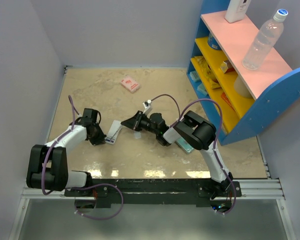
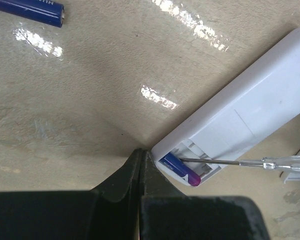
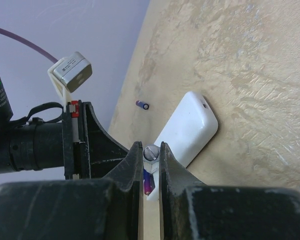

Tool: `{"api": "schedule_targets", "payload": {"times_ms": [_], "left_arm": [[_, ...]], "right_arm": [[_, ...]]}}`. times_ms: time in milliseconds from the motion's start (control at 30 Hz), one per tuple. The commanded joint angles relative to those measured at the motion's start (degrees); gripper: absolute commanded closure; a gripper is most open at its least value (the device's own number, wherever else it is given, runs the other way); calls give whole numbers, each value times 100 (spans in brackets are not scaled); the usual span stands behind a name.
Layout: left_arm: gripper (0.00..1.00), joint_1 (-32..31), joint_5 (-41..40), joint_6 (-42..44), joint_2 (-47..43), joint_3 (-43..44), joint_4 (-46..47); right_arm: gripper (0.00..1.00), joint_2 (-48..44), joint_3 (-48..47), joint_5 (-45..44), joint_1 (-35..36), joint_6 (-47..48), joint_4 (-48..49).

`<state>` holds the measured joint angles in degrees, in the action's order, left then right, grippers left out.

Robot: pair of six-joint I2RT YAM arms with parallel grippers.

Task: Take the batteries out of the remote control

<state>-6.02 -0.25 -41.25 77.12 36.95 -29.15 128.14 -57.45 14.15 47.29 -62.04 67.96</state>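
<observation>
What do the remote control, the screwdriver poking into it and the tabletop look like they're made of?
The remote control looks like white plastic, smooth and faintly shiny, with moulded seams. The screwdriver has a thin bright metal shaft and a see-through handle, probably plastic. The tabletop is glossy, with sharp light reflections and beige stone veining; real stone or laminate, I can't tell.

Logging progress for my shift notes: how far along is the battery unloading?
Done: the remote control is open and one loose battery lies on the table. In hand: the right end effector holds a screwdriver whose tip reaches the second battery, still seated inside. Left: getting it out.
</observation>
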Motion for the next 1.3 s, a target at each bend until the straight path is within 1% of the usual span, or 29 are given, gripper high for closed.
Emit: {"api": "schedule_targets", "payload": {"times_ms": [0,67,133,167,200,333,500,700,967,1067,1133,1267], "left_arm": [[100,-110,404,-58,180,-92,638],[100,-110,333,-49,242,-39,568],[100,-110,263,-14,295,49,542],[100,-110,262,-5,303,67,533],[100,-110,254,3,303,93,541],[100,-110,359,-5,312,76,621],[100,-119,430,-23,461,67,787],[100,-127,385,-23,664,58,919],[100,-162,385,-40,690,23,1007],[100,-189,377,-41,699,23,1016],[100,-198,368,-41,725,23,1042],[100,-233,446,-41,787,-12,1113]], "right_arm": [[100,115,-292,746,167,-97,-178],[100,19,-284,826,158,-55,-239],[100,-113,-372,782,158,235,-949],[100,-209,-424,747,158,567,-1247],[100,-210,-521,790,149,649,-1512],[100,-35,-670,1028,149,483,-1365],[100,422,-837,1274,97,-176,-890],[100,730,-1022,1362,-26,-230,-1188],[100,739,-1181,1231,-71,227,-1997],[100,765,-1172,1143,-62,297,-2155],[100,774,-1242,1090,-70,377,-2506],[100,818,-1312,1037,-62,386,-2718]]}}
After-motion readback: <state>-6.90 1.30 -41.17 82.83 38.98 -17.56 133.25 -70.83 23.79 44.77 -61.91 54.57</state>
